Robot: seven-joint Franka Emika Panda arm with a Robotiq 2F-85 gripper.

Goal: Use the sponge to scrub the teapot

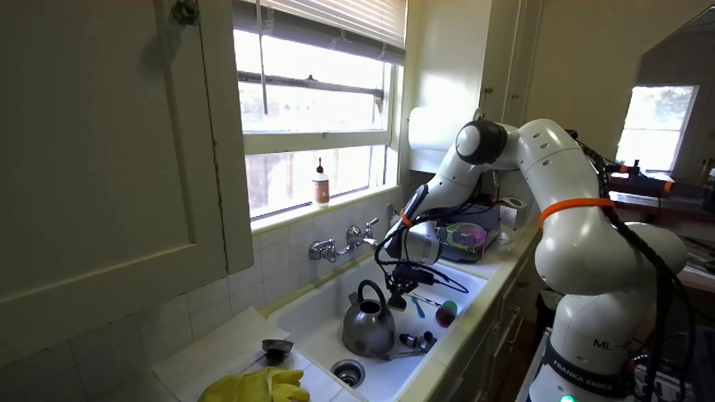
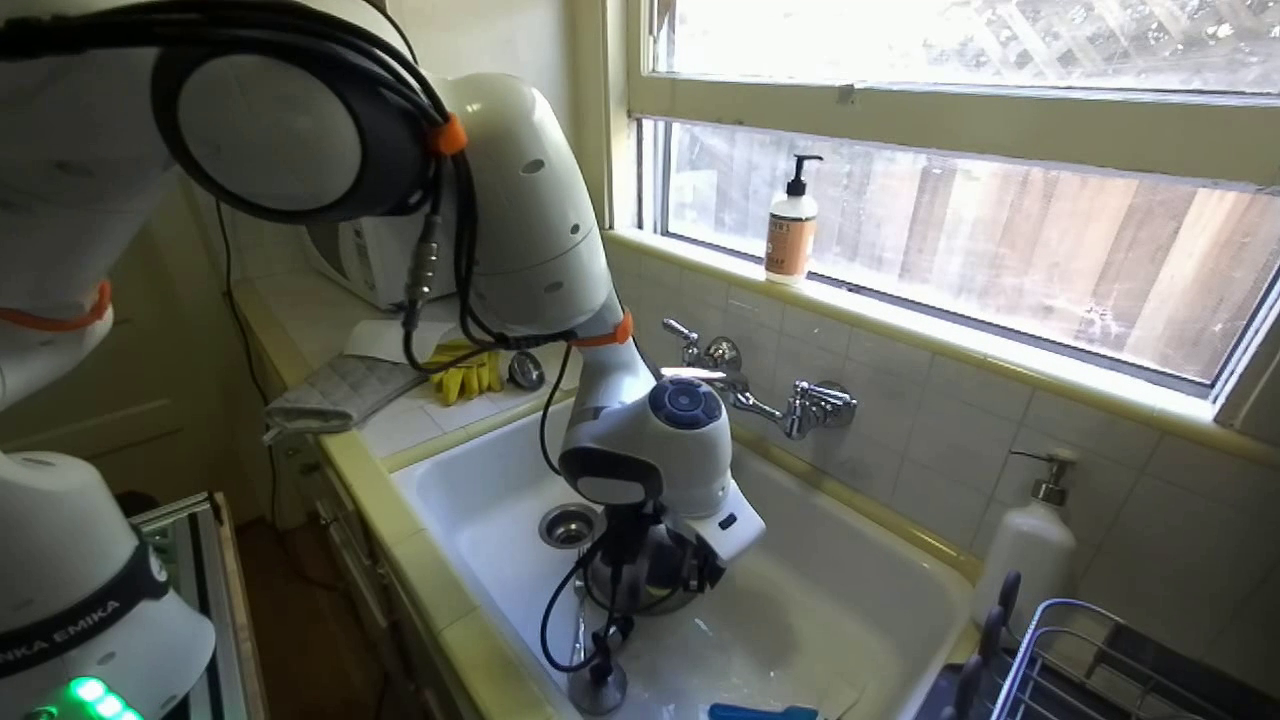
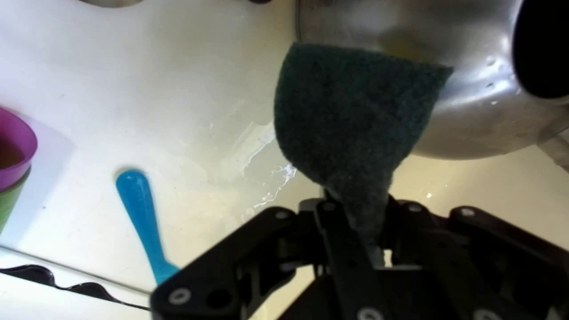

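Observation:
The teapot (image 1: 367,330) is a rounded silver kettle with a dark arched handle, upright in the white sink (image 1: 318,312). In an exterior view (image 2: 622,580) it is mostly hidden behind the wrist. In the wrist view its shiny side (image 3: 471,129) fills the upper right. My gripper (image 3: 361,209) is shut on the sponge (image 3: 355,106), whose dark green scrub face sticks out from the fingers toward the teapot. In an exterior view the gripper (image 1: 400,287) hangs beside the teapot with the sponge (image 1: 397,302) low between them. I cannot tell whether the sponge touches the metal.
A blue spoon (image 3: 142,218) and a purple and green cup (image 3: 18,146) lie in the sink, with metal utensils (image 1: 416,341) near the front wall. The faucet (image 1: 357,240) juts from the tiled wall. A dish rack (image 2: 1060,640) and yellow gloves (image 1: 254,385) flank the sink.

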